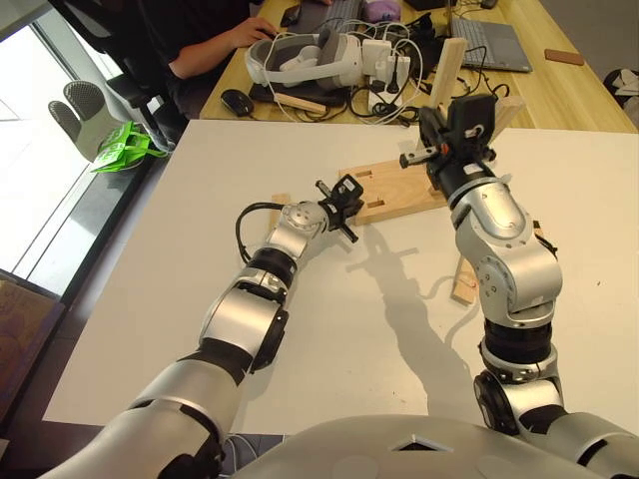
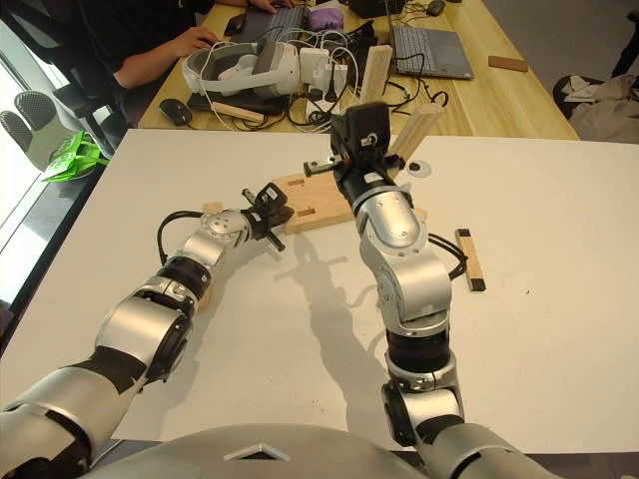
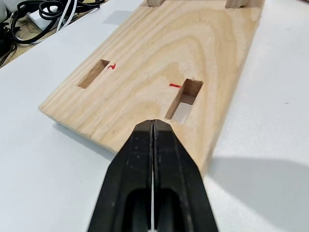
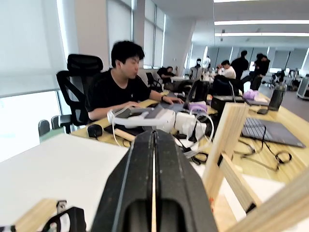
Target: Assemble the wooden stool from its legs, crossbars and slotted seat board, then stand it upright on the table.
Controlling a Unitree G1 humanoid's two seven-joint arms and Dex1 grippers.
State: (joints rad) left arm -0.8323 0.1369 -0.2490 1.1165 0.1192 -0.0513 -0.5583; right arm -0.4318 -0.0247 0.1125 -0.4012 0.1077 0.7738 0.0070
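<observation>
As jaws stand: left gripper (image 3: 152,127), right gripper (image 4: 154,139) closed, empty.
Seat board (image 3: 159,58): two legs (image 1: 449,65) in, you've two slots (image 3: 184,99) left.

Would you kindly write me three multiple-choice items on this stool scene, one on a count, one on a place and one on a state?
1. How many empty slots does the seat board show near the left pincer?
A. One. B. Two. C. Four.
2. Where does the loose bar lie?
A. On the seat board. B. In the left pincer. C. On the table, right of the right arm.
3. How are the left pincer's fingers?
A. Wide open. B. Shut, holding nothing. C. Shut on the bar.
Answers: B, two open slots face the left wrist view; C, the bar lies flat on the white table; B, the fingers meet with nothing between.
</observation>
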